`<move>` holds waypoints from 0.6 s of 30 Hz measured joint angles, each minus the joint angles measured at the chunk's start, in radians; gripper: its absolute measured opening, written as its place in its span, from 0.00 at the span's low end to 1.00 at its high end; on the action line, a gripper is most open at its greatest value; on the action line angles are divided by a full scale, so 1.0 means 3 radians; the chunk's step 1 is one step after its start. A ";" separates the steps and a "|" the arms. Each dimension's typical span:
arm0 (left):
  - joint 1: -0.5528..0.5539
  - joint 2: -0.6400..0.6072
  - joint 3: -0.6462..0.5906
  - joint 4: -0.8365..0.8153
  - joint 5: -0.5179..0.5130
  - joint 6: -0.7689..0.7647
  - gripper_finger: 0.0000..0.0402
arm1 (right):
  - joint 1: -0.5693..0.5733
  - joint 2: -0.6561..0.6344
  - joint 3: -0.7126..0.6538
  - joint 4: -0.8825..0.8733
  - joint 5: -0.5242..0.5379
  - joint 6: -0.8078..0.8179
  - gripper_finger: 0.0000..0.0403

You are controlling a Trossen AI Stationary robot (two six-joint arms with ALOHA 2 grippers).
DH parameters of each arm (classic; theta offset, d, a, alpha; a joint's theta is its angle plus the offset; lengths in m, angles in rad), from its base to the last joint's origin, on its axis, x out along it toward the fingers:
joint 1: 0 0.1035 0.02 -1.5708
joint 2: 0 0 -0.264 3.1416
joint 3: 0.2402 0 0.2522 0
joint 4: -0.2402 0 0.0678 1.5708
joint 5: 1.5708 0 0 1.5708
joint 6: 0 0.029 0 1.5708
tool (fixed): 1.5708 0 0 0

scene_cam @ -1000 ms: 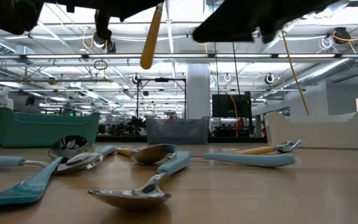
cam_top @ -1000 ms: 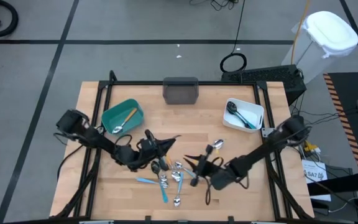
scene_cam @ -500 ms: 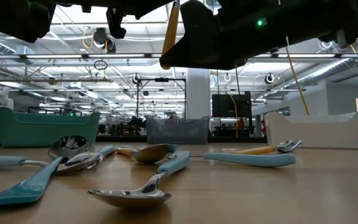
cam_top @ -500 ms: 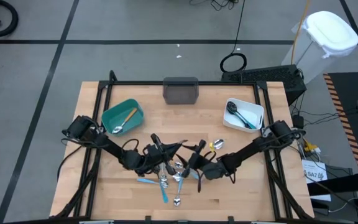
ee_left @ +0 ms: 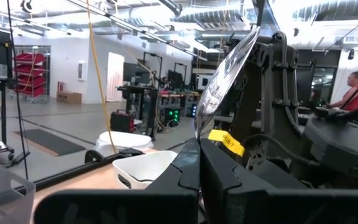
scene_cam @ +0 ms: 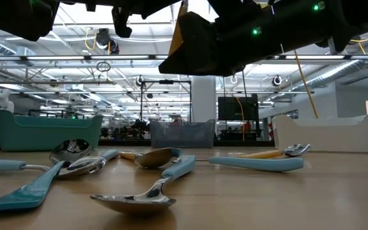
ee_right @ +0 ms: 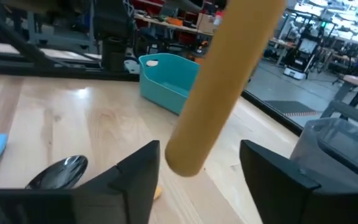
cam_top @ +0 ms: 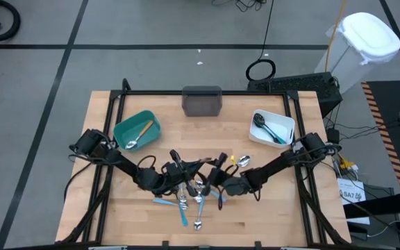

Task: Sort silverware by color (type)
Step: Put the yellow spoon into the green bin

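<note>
right arm closes in on held spoon

right gripper [cam_top: 217, 169] has slid left to meet the left gripper [cam_top: 198, 169] above the silverware pile [cam_top: 189, 200]. left jaws clamp an orange-handled spoon [ee_right: 219, 87], lifted off the table [cam_top: 283, 215]. right jaws wide, either side of its handle. more silverware in teal bin [cam_top: 137, 130] and white bin [cam_top: 272, 128].
</note>
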 joint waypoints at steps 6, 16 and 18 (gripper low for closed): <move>0.0000 0.0000 0.0000 -0.0168 0.0003 -0.0013 0.00 | 0.0044 0.0000 0.0000 -0.0001 -0.0017 -0.0161 0.35; -0.0026 -0.0002 -0.0001 -0.0450 0.0164 -0.0016 0.00 | 0.0108 -0.0004 0.0000 -0.0066 -0.0080 -0.0264 0.10; -0.0033 -0.0003 -0.0003 -0.0459 0.0194 0.0047 0.00 | 0.0125 -0.0008 0.0000 -0.0093 -0.0079 -0.0265 0.08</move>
